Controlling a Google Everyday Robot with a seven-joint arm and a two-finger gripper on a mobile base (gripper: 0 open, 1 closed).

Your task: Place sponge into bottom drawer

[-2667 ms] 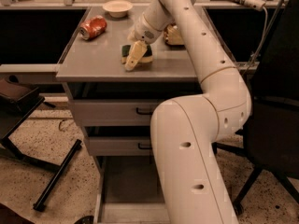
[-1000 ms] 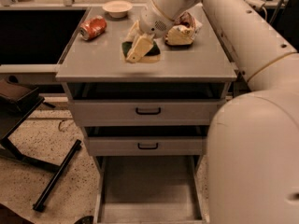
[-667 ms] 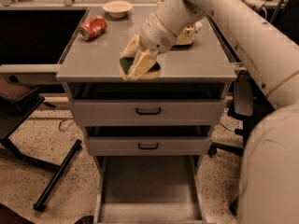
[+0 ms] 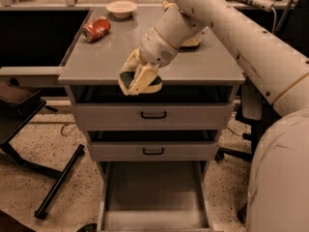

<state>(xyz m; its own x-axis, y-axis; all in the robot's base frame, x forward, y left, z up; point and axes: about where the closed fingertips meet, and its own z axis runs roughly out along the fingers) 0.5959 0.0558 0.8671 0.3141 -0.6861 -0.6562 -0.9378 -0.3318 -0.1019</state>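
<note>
My gripper [image 4: 137, 79] hangs over the front edge of the grey cabinet top [image 4: 96, 62], at the end of the white arm. It is shut on the sponge [image 4: 129, 78], whose dark green layer and pale yellow foam show between the cream fingers. The bottom drawer [image 4: 153, 197] is pulled open below, a wide grey tray with a flat floor and nothing in it. The gripper is high above the drawer, level with the cabinet's top edge.
A red can [image 4: 96, 28] lies on its side at the top's back left, with a white bowl [image 4: 121, 7] behind it. A wrapped loaf [image 4: 190, 41] sits behind the arm. Two shut drawers with black handles [image 4: 153, 115] are above the open one. A black stand [image 4: 29, 129] is at the left.
The gripper has carried the sponge from the middle of the cabinet top forward to its front edge. The arm has swung towards me.
</note>
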